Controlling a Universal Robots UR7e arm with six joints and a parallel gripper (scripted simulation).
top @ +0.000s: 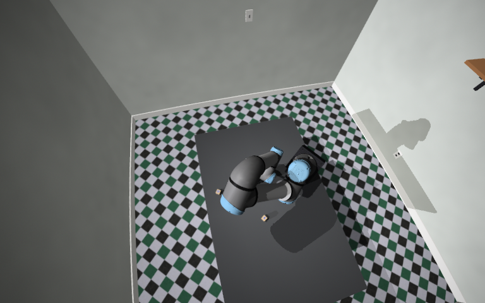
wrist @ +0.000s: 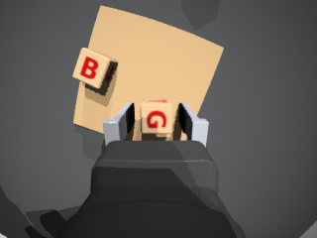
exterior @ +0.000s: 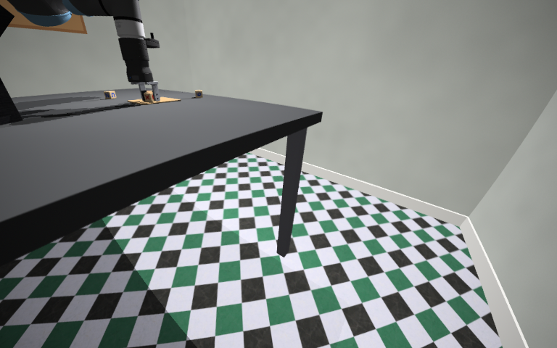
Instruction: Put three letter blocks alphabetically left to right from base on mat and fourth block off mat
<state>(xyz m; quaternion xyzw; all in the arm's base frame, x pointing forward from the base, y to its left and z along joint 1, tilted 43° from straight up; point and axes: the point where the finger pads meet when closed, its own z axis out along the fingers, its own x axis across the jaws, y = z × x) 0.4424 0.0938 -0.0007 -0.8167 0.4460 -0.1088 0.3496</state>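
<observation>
In the wrist view a tan mat (wrist: 149,73) lies on the dark table. A wooden block with a red B (wrist: 90,67) sits at the mat's left edge. A block with a red G (wrist: 157,119) sits near the mat's near edge. My gripper (wrist: 157,112) is open, its fingers standing on either side of the G block. In the exterior view the gripper (exterior: 148,89) is low over the mat (exterior: 154,102) around that block (exterior: 148,96). Two more blocks with blue marks lie off the mat, one to its left (exterior: 109,94) and one to its right (exterior: 199,93).
In the top view the arm covers the mat; two blocks show beside it (top: 218,191) (top: 264,218). The robot base (top: 302,168) stands at the table's right side. The table edge lies near the right-hand block in the exterior view.
</observation>
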